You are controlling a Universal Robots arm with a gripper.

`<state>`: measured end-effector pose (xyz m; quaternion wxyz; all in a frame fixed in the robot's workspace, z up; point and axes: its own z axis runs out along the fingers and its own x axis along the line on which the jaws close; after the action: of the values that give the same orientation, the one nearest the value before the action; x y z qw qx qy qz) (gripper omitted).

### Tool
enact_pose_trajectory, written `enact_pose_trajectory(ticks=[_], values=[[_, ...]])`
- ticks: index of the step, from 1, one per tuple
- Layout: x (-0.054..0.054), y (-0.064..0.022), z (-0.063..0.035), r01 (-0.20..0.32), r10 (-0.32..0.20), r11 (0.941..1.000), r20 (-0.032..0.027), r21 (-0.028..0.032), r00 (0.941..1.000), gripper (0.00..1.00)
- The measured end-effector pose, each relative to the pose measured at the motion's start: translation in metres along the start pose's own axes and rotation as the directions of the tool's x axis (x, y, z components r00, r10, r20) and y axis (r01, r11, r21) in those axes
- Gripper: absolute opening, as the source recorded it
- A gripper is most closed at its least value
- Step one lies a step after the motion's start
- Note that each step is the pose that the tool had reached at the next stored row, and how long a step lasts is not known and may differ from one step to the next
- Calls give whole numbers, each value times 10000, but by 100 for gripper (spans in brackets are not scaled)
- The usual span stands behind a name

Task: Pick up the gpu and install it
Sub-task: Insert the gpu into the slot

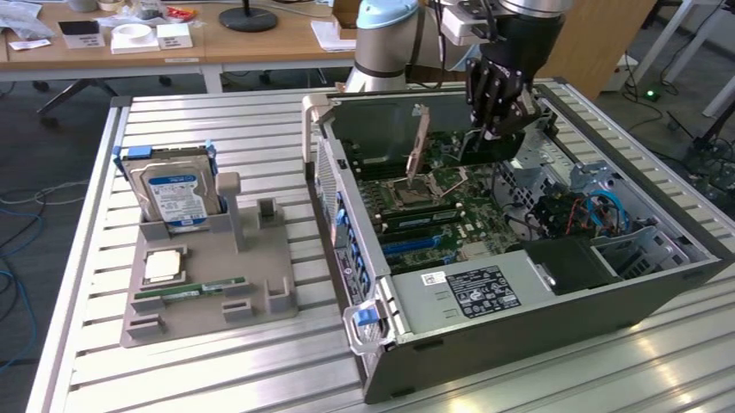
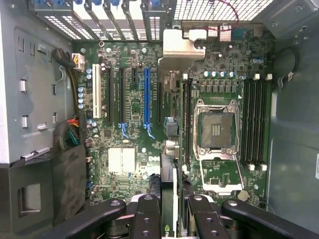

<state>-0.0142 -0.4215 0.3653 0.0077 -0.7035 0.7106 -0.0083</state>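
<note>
The black robot gripper point(image 1: 497, 129) hangs inside the open grey metal computer case point(image 1: 643, 297), which lies on its side on the ribbed aluminium desk point(image 1: 230, 120). In the wrist view the two black fingers point(image 2: 148, 219) are drawn narrow around the edge of the gpu point(image 2: 169, 199), a thin dark circuit card with a pale metal bracket strip point(image 2: 183, 46) at its far end. The card stands on edge and runs from between the fingers up toward the perforated rear wall of the case, above the green motherboard point(image 2: 129, 107), between the blue expansion slot point(image 2: 146, 94) and the open silver processor socket point(image 2: 215, 129). Whether its lower edge touches a slot cannot be told. In the exterior view the card's metal bracket shows as a thin upright strip just beside the gripper, over the motherboard near the socket point(image 1: 410, 194).

Well apart, toward the exterior view's left, a grey plastic parts holder point(image 1: 206, 284) sits on the desk. It carries an upright silver hard drive with a blue and white label point(image 1: 175, 191), a square pale processor chip point(image 1: 164, 265) lying flat, and a narrow green memory stick point(image 1: 189, 288) lying in a groove. Behind the aluminium desk stands a wooden desk point(image 1: 206, 39) with small white boxes and a black lamp base.
</note>
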Motion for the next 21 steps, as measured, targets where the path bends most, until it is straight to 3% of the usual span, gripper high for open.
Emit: enact_pose_trajectory(ticks=[21], values=[[47,20,109,16,-16,10000,2,6,10000,26]])
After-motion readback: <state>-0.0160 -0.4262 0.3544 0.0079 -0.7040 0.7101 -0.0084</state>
